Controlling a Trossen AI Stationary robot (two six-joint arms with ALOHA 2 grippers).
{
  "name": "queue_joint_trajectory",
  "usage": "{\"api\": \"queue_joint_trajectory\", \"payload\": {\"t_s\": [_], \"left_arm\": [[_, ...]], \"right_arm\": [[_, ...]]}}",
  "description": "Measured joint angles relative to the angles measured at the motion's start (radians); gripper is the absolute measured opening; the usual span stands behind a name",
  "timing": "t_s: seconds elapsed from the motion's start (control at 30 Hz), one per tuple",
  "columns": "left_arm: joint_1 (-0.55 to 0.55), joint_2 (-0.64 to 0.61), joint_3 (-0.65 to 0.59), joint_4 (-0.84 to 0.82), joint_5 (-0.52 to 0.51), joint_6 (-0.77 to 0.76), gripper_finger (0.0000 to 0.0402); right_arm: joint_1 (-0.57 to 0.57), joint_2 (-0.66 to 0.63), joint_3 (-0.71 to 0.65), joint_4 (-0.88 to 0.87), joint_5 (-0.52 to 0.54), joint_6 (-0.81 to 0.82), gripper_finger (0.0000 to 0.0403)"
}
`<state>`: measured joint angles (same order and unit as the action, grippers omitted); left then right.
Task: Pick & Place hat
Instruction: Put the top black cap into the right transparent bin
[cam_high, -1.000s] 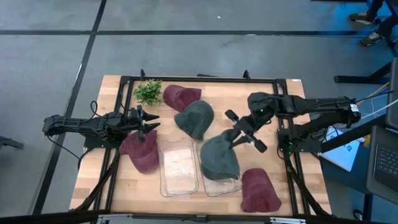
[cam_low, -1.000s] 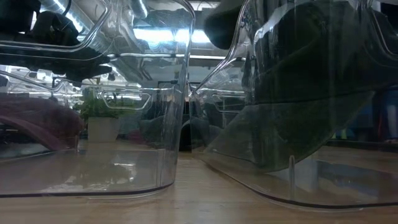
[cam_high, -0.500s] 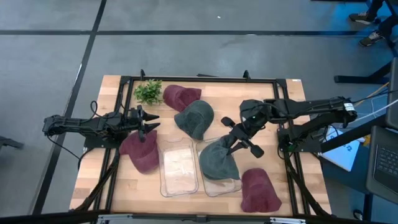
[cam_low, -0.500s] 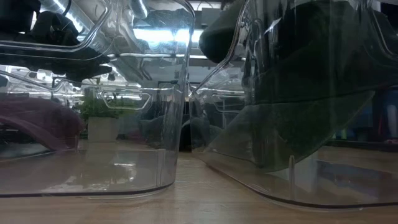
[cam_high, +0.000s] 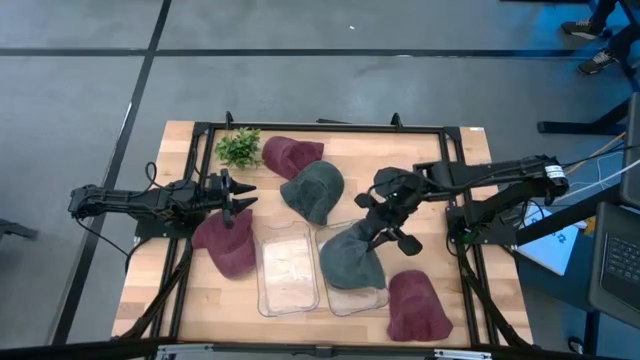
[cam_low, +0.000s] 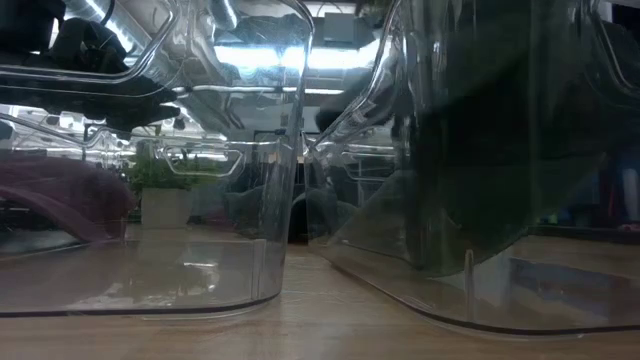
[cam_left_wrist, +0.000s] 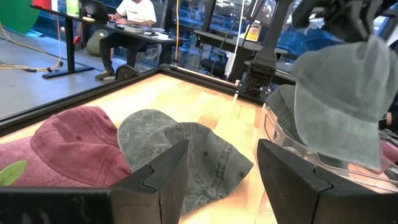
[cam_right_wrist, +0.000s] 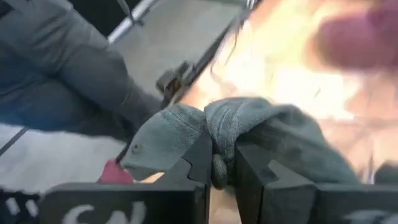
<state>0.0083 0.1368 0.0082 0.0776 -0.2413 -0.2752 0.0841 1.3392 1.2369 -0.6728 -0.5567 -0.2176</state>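
Grey hat (cam_high: 352, 258) hangs pinched in the right end effector (cam_high: 383, 228), draped into the right clear bin (cam_high: 372, 297)

Six hats on the bench, 3 grey-green, 3 maroon. One grey-green hat (cam_high: 352, 258) hangs crumpled from the right gripper (cam_high: 377, 236), fabric pinched between its fingers, lower part draped into the right clear bin (cam_high: 372, 297). 2nd grey-green hat (cam_high: 314, 190) lies flat at bench centre, far of the bins. Maroon hat (cam_high: 290, 155) far side, touching that grey one. Another maroon hat (cam_high: 228, 243) just left of the left clear bin (cam_high: 288, 270). 3rd maroon hat (cam_high: 416, 307) near right, beside the right bin.
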Motion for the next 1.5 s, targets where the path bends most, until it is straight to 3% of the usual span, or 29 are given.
{"api": "queue_joint_trajectory", "payload": {"t_s": [0.67, 1.0, 1.3, 1.5], "left_arm": [[0.000, 0.000, 0.000, 0.000, 0.000, 0.000, 0.0185], [0.000, 0.000, 0.000, 0.000, 0.000, 0.000, 0.0185], [0.000, 0.000, 0.000, 0.000, 0.000, 0.000, 0.0185], [0.000, 0.000, 0.000, 0.000, 0.000, 0.000, 0.0185]], "right_arm": [[0.000, 0.017, 0.000, -0.231, 0.045, 0.052, 0.0045], [0.000, 0.016, 0.000, -0.153, 0.067, 0.079, 0.0046], [0.000, 0.016, 0.000, 0.028, 0.116, 0.076, 0.0046], [0.000, 0.016, 0.000, -0.028, 0.147, 0.069, 0.0047]]}}
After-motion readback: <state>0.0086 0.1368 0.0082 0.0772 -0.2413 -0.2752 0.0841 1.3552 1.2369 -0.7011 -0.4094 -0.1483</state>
